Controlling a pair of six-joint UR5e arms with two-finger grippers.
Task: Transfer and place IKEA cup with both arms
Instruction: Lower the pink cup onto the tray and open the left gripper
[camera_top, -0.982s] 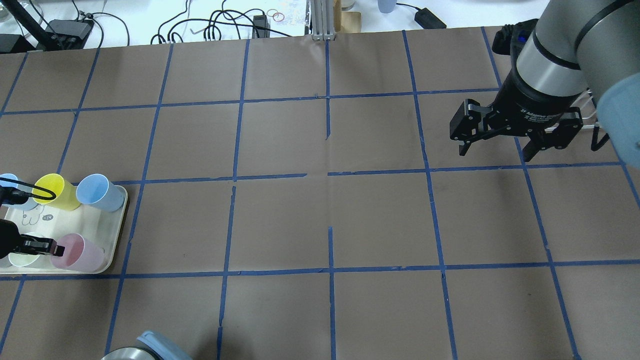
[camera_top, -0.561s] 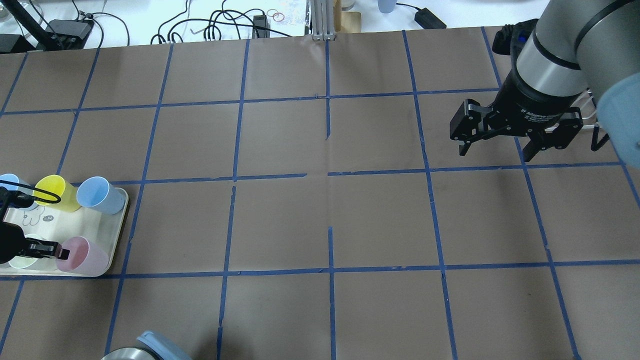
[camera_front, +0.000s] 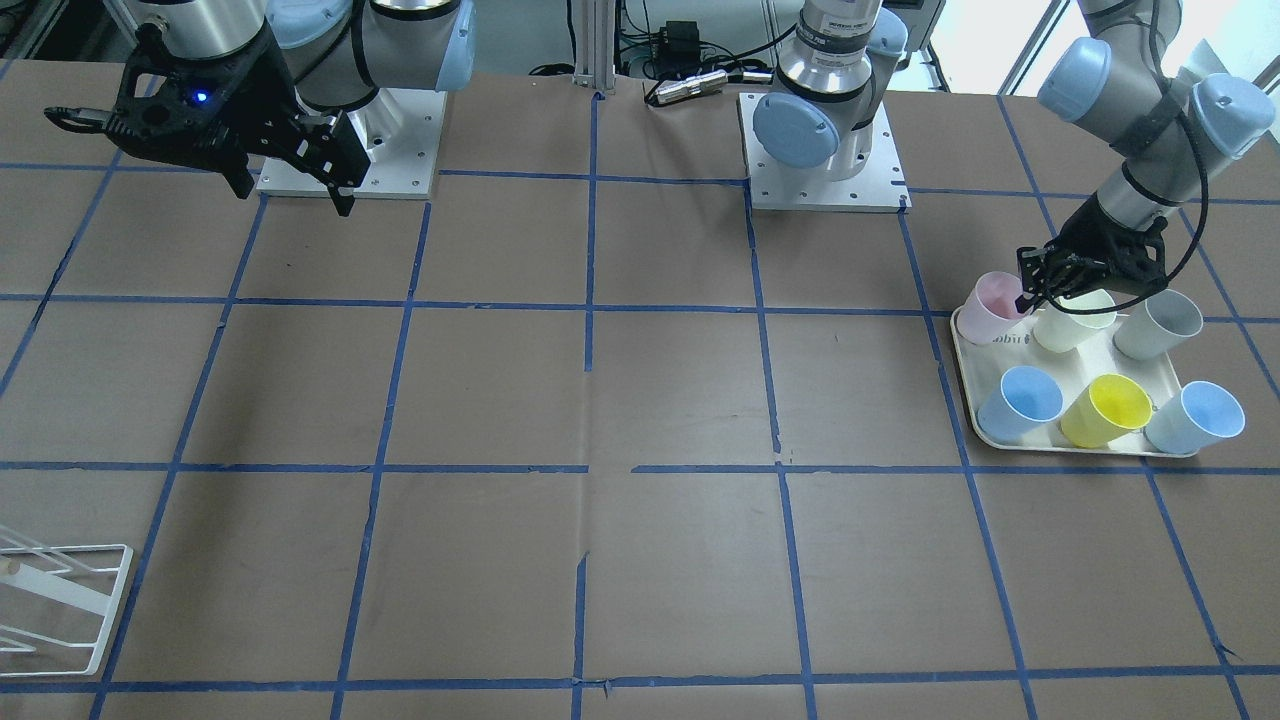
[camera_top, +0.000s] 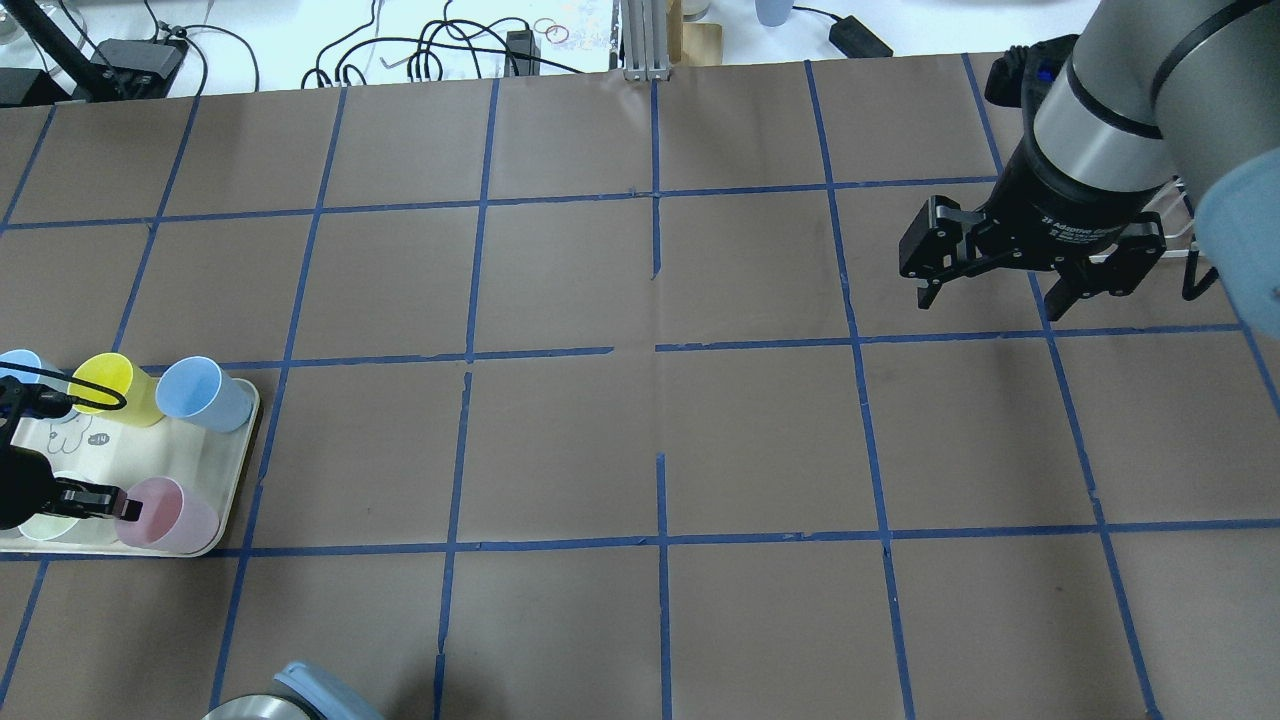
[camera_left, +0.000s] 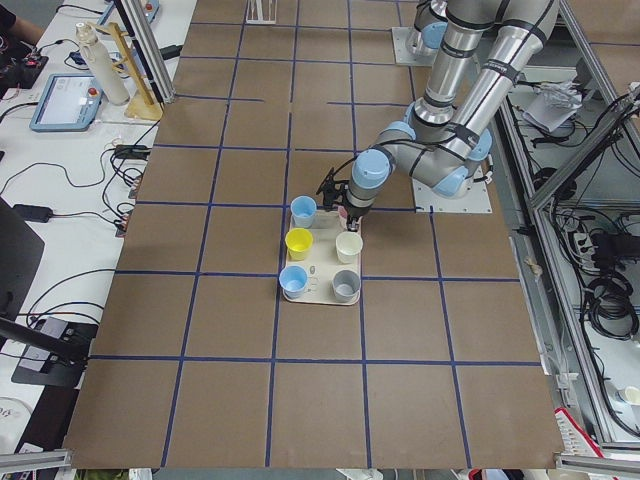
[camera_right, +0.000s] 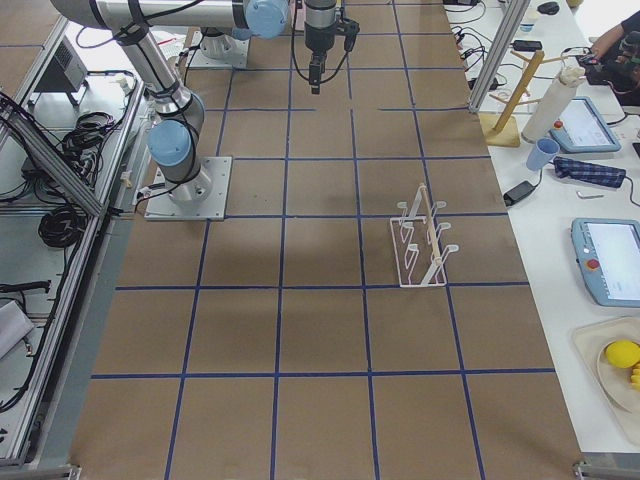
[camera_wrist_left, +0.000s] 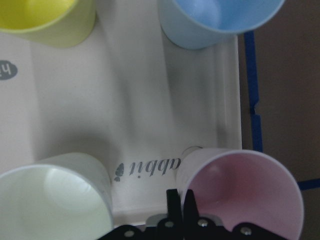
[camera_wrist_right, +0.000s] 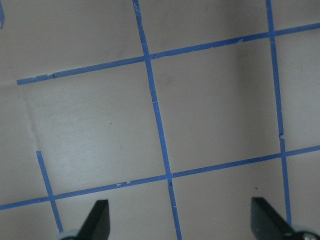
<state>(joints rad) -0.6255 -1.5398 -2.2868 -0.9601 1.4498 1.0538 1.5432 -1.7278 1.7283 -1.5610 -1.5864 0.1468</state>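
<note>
The pale pink IKEA cup (camera_top: 172, 516) stands upright at the near right corner of a white tray (camera_top: 150, 450). It also shows in the front view (camera_front: 988, 308) and the left wrist view (camera_wrist_left: 245, 195). My left gripper (camera_top: 128, 508) is shut on the cup's rim, one finger inside and one outside, as the left wrist view (camera_wrist_left: 181, 200) shows. My right gripper (camera_top: 990, 305) is open and empty. It hangs above the bare table far to the right, also seen in the front view (camera_front: 295, 198) and right wrist view (camera_wrist_right: 182, 220).
The tray also holds a cream-white cup (camera_front: 1072, 320) touching distance from the pink one, a grey cup (camera_front: 1160, 322), a yellow cup (camera_top: 105, 385) and two light blue cups (camera_top: 200, 392). A white wire rack (camera_front: 50, 600) stands at the table's far side. Arm bases (camera_front: 820, 150) sit on the robot's side.
The tray and its cups have shifted slightly in the overhead view. My left gripper stays on the pink cup's rim. The right arm has not moved.
</note>
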